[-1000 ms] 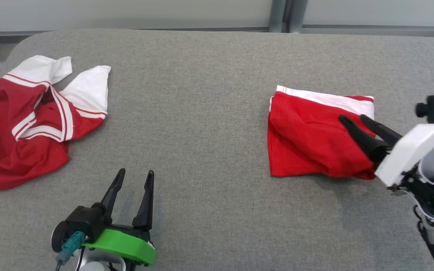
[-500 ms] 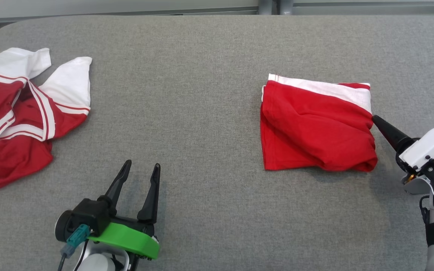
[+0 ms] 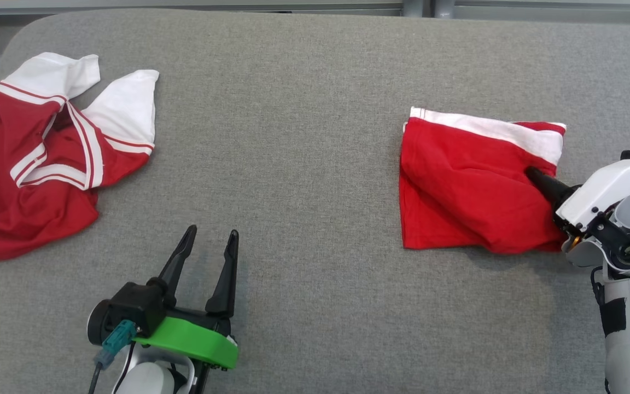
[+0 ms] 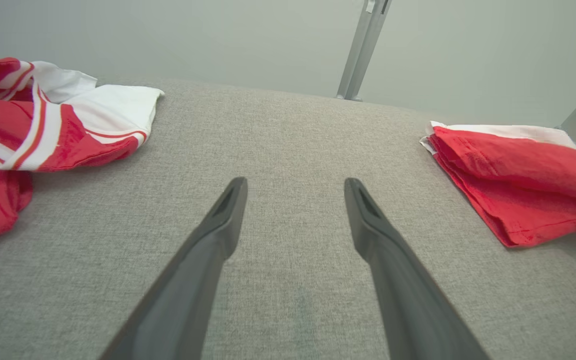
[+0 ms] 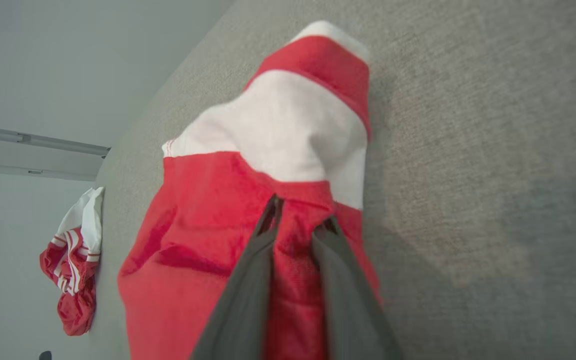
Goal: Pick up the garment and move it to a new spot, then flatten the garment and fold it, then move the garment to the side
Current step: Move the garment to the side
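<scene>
the step in hand appears to be the last one: moving the folded red garment to the side. the garment is lying on the grey table at three o'clock in the head view, with its white band toward twelve o'clock. the right gripper is reaching in over the garment's three o'clock edge and pinching a ridge of red cloth beside the white band, fingers nearly together. the left gripper is hovering spread over bare table at seven o'clock, well apart from the garment. the next move is likely calling for a low, steady drag so the layers are not slipping open. a crumpled red-and-white jersey is lying at nine o'clock.
</scene>
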